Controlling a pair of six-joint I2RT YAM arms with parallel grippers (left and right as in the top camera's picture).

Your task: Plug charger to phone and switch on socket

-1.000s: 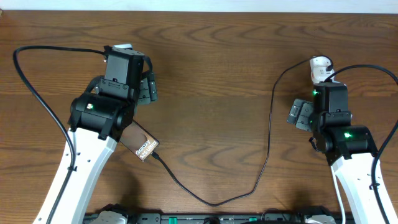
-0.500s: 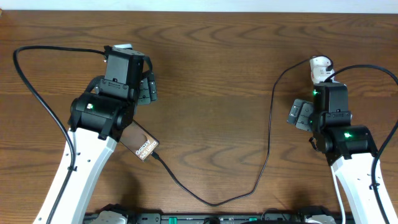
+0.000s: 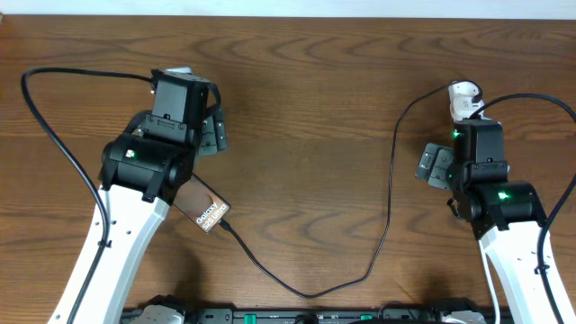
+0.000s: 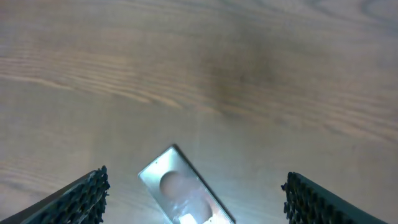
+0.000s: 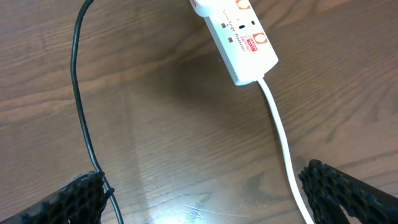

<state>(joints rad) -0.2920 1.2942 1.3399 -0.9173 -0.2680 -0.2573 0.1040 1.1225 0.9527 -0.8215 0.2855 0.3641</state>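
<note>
Nothing moved — phone (image 3: 209, 212) lies diagonal, lettered end toward charger (image 3: 228, 228).

Table (image 3: 306, 81): two arms reach in from the front edge, one on each side.

Phone (image 3: 209, 212) lies flat at front left, its far part hidden under the left arm (image 3: 135, 166).

Charger (image 3: 389, 198): the plug touches the phone's near right end. The cable runs forward and right, bends near the front edge at the middle, then runs back to the socket (image 3: 464, 97).

Socket lies at rear right, behind the right arm (image 3: 504, 198) and partly covered by it. Its cord (image 5: 281, 134) leads off the near end toward the front.

Left gripper (image 3: 213, 130) sits behind the phone's visible part. Right gripper (image 3: 435, 166) sits between the cable and the right arm, in front of the socket.
</note>
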